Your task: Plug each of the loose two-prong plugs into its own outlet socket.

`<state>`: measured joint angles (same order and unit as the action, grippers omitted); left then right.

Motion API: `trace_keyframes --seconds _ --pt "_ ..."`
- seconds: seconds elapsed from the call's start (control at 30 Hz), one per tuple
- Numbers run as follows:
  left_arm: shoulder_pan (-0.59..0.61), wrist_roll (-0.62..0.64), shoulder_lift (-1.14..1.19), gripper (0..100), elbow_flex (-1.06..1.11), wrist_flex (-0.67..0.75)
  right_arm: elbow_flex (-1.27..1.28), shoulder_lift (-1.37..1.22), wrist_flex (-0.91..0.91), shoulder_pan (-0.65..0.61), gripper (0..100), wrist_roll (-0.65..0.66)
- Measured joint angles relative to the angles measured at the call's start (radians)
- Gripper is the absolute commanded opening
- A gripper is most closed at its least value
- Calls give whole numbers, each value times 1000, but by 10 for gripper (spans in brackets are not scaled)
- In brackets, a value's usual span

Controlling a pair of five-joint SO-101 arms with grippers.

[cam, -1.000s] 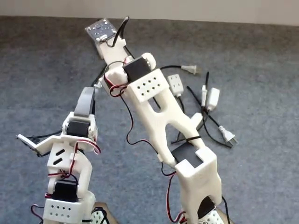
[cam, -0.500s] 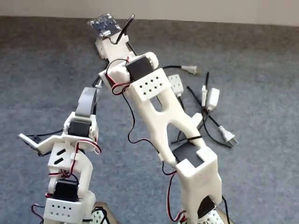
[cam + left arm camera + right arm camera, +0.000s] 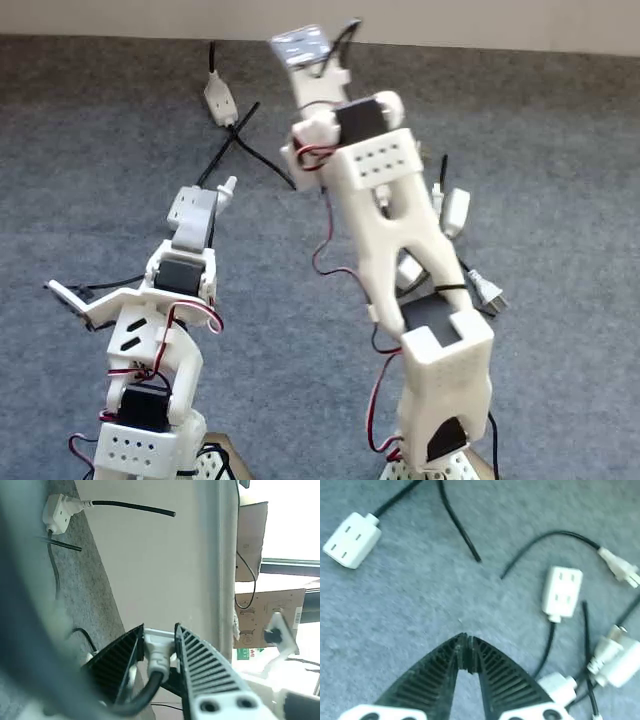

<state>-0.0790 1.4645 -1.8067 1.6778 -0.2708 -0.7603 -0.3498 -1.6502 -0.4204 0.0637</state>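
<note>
My left gripper (image 3: 159, 647) is shut on a white two-prong plug (image 3: 160, 655) whose black cord trails back between the fingers. In the high view that plug (image 3: 227, 186) sticks out of the left gripper (image 3: 215, 195) above the grey carpet. A white outlet socket (image 3: 218, 98) lies farther back; the left wrist view shows this socket (image 3: 59, 511) beyond the plug. My right gripper (image 3: 466, 657) is shut on nothing, well above bare carpet. Ahead of it lie two white sockets (image 3: 351, 539) (image 3: 561, 592) and a loose white plug (image 3: 620, 571).
More white plugs and sockets (image 3: 615, 655) with tangled black cords lie beside the right arm (image 3: 385, 200), including a socket (image 3: 455, 210) and a plug (image 3: 490, 292). A pale wall (image 3: 450, 20) borders the carpet at the back.
The right arm has swung to the right, away from the far-left socket, which now lies uncovered. The left gripper has stayed in place, and the plug's tip shows.
</note>
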Motion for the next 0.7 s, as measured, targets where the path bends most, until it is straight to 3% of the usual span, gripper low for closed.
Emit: trace_keyframes --seconds 0.17,0.4,0.7 --pt "3 -63 0 9 0 -26 29 92 -72 100 7 0" --pt "137 -72 0 9 -3 -26 350 121 -72 259 7 0" --pt "153 -282 0 9 -31 -26 644 121 -46 311 7 0"
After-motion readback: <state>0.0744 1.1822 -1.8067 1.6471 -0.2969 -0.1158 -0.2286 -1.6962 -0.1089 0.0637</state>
